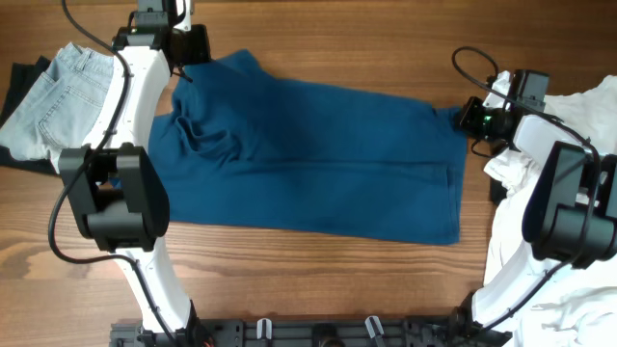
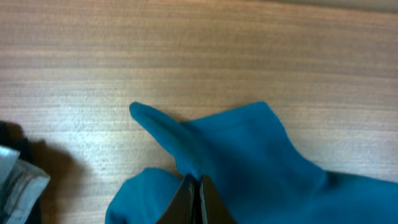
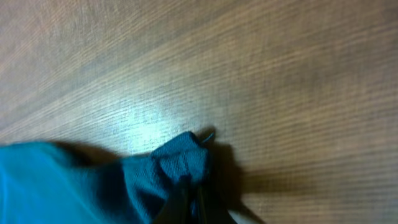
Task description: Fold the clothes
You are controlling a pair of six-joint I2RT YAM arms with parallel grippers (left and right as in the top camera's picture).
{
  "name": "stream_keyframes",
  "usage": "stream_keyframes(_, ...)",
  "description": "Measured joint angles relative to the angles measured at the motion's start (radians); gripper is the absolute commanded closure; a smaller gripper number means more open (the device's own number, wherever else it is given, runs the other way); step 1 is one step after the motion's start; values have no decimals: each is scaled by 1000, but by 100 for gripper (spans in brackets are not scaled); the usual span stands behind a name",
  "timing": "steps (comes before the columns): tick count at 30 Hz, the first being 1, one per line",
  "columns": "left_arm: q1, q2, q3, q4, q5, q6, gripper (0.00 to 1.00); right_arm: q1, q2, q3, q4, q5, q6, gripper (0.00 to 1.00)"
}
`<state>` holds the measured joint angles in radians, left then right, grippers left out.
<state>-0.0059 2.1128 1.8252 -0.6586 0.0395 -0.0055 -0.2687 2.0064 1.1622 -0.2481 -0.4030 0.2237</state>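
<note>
Overhead: dark blue shirt (image 1: 318, 159) spread flat, bunched at one end.

The shirt (image 1: 318, 154) is soft, matt blue cloth; at the right fingers (image 3: 177, 211) its fine knitted weave shows. The desk (image 1: 337, 39) is smooth wood with straight grain, faintly glossy just beyond those fingers. Off to one side of the left fingers (image 2: 186, 205) lies pale, faded denim (image 1: 53, 92).

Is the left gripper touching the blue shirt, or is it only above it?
Touching. In the left wrist view the left gripper is shut on a pinched fold of the blue shirt.
</note>
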Motion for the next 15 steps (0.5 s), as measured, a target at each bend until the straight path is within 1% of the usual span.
stream_keyframes(2, 0, -11, 0, -42, -26, 0, 96, -3, -57, 0, -58, -5, -2, 96)
stream_keyframes(5, 0, -55, -1, -120, -72, 0, 96, -8, -249, 0, -146, -14, -3, 96)
stream_keyframes(6, -1, -86, -1, -173, -100, 0, 96, -8, -327, 3, -198, -19, -3, 96)
stream_keyframes(7, -1, -101, 0, -213, -121, 0, 96, -8, -352, 6, -238, -21, -3, 96)
stream_keyframes(12, 12, -109, 1, -486, -185, -8, 96, -12, -368, 10, -541, 11, -6, 96)
stream_keyframes(15, 70, -109, 0, -617, -184, -64, 96, -18, -367, 10, -668, 99, -5, 96)
